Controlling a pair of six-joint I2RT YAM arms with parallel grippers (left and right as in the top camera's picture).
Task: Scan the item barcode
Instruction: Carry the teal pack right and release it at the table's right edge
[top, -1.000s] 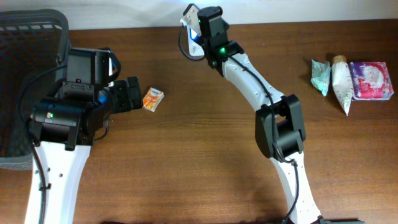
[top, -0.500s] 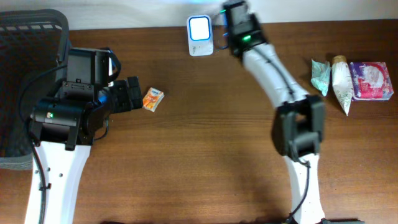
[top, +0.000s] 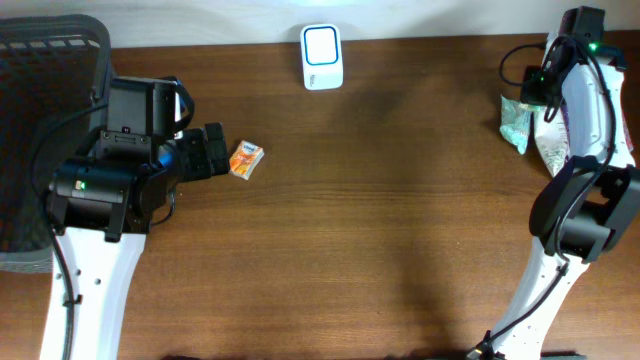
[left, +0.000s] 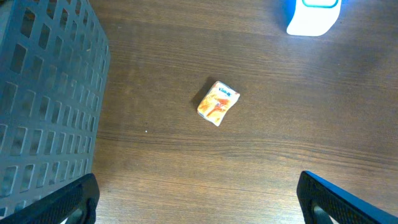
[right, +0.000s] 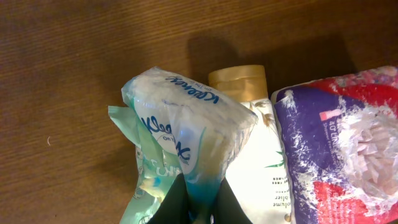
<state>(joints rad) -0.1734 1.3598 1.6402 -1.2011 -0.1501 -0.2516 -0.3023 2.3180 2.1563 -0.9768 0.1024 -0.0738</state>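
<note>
Clear-plastic tissue pack (right: 186, 118), white inside with blue lettering, is pinched at one end by the right gripper (right: 198, 208). Its black fingers (right: 171, 208) are clenched tight on the bluish wrapper. The right gripper sits at the far right end of the brown wooden table (top: 380, 230), over the pile of goods there. In the overhead view the arm hides the tissue pack.

Under it, right wrist view:
- crumpled pale green packet (right: 134, 180) on the left
- white pouch (right: 261, 155) with a tan cap in the middle
- purple and red packet (right: 336, 137) with white contents on the right

Green packet and white pouch lie side by side, with a narrow gap between. The white pouch touches the purple and red packet. Can't tell whether the tissue pack rests on the pile or hangs above it.

White box scanner (top: 322, 57) with a blue-rimmed window stands at the far edge of the table, about centre, well apart from the tissue pack.

On the other side, the left gripper (top: 212, 150) is released: jaws spread wide, nothing between them. Small orange packet (top: 246, 160) lies flat on the table far below its fingertips, not touching. Dark mesh basket (top: 60, 60) sits at the left end of the table, next to the left arm.
</note>
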